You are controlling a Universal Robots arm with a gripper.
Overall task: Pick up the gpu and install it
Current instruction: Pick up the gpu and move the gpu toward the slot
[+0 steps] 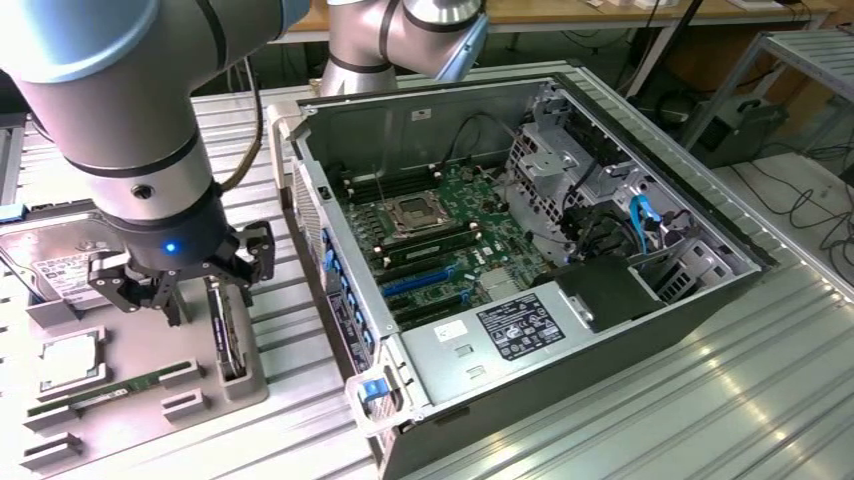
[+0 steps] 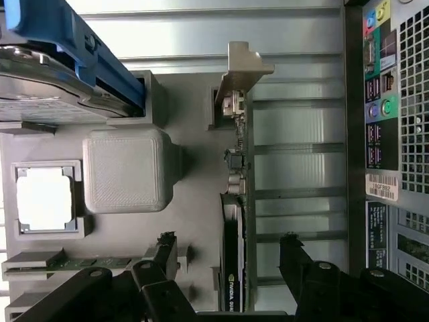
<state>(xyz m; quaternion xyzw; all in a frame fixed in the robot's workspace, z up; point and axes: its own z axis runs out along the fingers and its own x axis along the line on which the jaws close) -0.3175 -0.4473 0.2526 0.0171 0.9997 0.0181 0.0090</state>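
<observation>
Wide open and empty, the gripper (image 1: 180, 288) is hovering over the upright gpu (image 1: 230, 338), and gripping it is calling for centred jaws.

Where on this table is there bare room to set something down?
The ribbed table is bare at the exterior view's lower right, beside the computer case. A narrow strip lies between case and parts tray. The tray is crowded, with the gripper above the gpu.
</observation>
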